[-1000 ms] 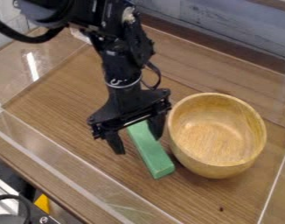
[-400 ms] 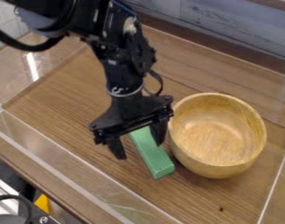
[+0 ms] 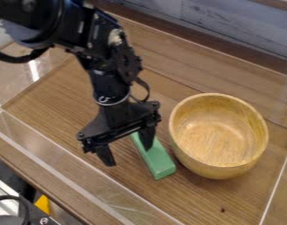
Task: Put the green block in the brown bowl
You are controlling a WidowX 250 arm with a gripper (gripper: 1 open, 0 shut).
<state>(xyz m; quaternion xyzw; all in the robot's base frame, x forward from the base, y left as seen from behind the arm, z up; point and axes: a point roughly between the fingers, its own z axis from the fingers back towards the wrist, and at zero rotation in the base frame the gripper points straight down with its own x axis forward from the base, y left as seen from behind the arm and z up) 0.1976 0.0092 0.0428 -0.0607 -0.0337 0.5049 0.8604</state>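
Observation:
The green block (image 3: 154,157) lies flat on the wooden table, a bright green bar just left of the brown bowl (image 3: 219,134), almost touching its rim. My gripper (image 3: 126,148) points straight down at the block's left side, open, its black fingers (image 3: 107,151) spread wide and low near the table. The right finger hides the block's far end. Nothing is held. The bowl stands upright and holds nothing.
A clear plastic wall (image 3: 63,189) fences the table along the front and left. The wooden tabletop (image 3: 52,114) stretches left and behind the arm. A dark table edge (image 3: 223,39) runs along the back.
The gripper has shifted left and toward the front, from over the block's far end to its left side. Block and bowl have not moved.

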